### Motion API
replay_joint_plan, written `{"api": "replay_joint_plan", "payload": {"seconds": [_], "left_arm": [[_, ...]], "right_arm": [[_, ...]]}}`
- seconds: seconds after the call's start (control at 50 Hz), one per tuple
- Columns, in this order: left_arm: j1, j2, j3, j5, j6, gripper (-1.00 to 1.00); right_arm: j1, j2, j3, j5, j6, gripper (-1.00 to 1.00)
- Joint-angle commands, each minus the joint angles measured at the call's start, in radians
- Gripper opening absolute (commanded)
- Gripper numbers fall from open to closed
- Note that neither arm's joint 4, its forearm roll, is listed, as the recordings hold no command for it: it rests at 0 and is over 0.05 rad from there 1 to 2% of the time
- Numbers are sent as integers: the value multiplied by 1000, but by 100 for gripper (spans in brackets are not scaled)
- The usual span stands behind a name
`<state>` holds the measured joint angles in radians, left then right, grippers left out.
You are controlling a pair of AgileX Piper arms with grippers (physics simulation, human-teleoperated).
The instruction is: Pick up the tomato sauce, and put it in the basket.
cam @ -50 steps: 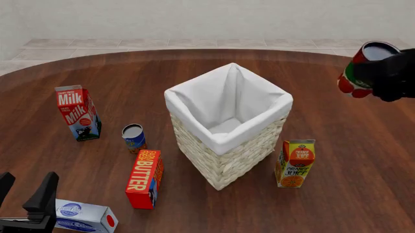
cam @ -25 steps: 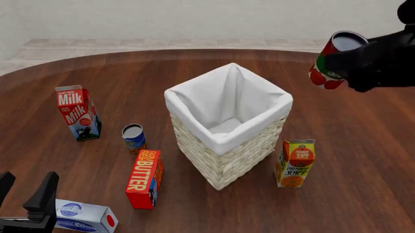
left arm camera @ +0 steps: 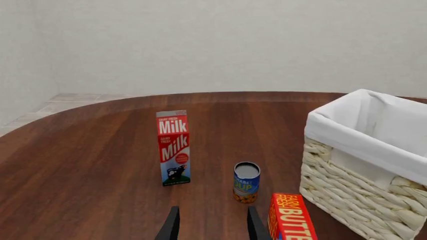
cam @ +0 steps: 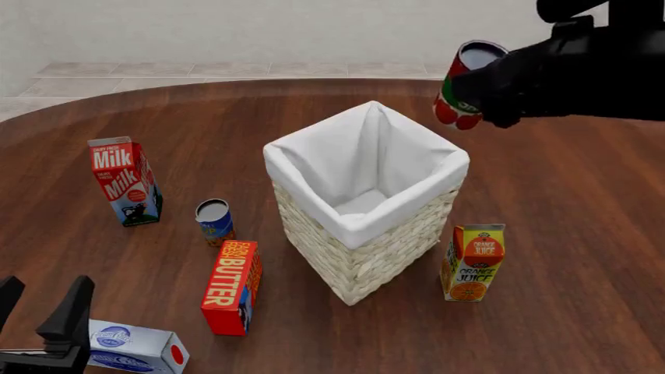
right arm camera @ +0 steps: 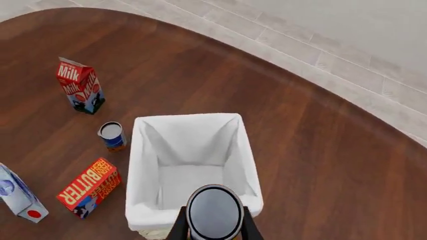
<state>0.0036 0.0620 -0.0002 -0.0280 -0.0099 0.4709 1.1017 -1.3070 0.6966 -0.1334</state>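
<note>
left wrist view: the left gripper (left arm camera: 208,227) shows two dark finger tips standing apart with nothing between them, low near the table's near edge; the milk carton (left arm camera: 173,148), the blue can (left arm camera: 246,182) and the butter box (left arm camera: 290,220) stand ahead of it, and the basket (left arm camera: 363,165) rises just beside the butter box. this arm has no part in the carry. front view: the right gripper (cam: 488,86) is clamped around the tomato sauce (cam: 463,84), held in the air above and just outside the basket's (cam: 364,206) far right corner, the can's long axis tilted with its silver top leaning toward the table's far right. the basket opening lies toward the table's near left from the can. the orange juice carton (cam: 474,262) stands by the basket's near right side, clear of the path. the left gripper (cam: 42,319) sits at the near left corner beside a pale carton (cam: 135,347). right wrist view: the can's silver top (right arm camera: 214,212) sits between the closed fingers (right arm camera: 180,227), over the basket's (right arm camera: 140,165) rim rather than its middle. judgement: a short further shift over the lining is needed before release, or the can may strike the rim.
</note>
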Motion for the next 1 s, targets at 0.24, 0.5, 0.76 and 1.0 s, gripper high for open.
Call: {"api": "replay_joint_plan", "payload": {"seconds": [0.24,0.5,0.76,1.0], "left_arm": [[0,-8,0,8,0,100],[0,-4,0,4,0,100],[0,-9,0,9,0,100],[0,6,0,-6,0,100]], "right_arm": [[59,135,-65,-51,11,-100],[80,208,-96,-65,-7,-100],[101,270,-122,-72,-23,-100],[104,311,-130,-76,-41,-100]]}}
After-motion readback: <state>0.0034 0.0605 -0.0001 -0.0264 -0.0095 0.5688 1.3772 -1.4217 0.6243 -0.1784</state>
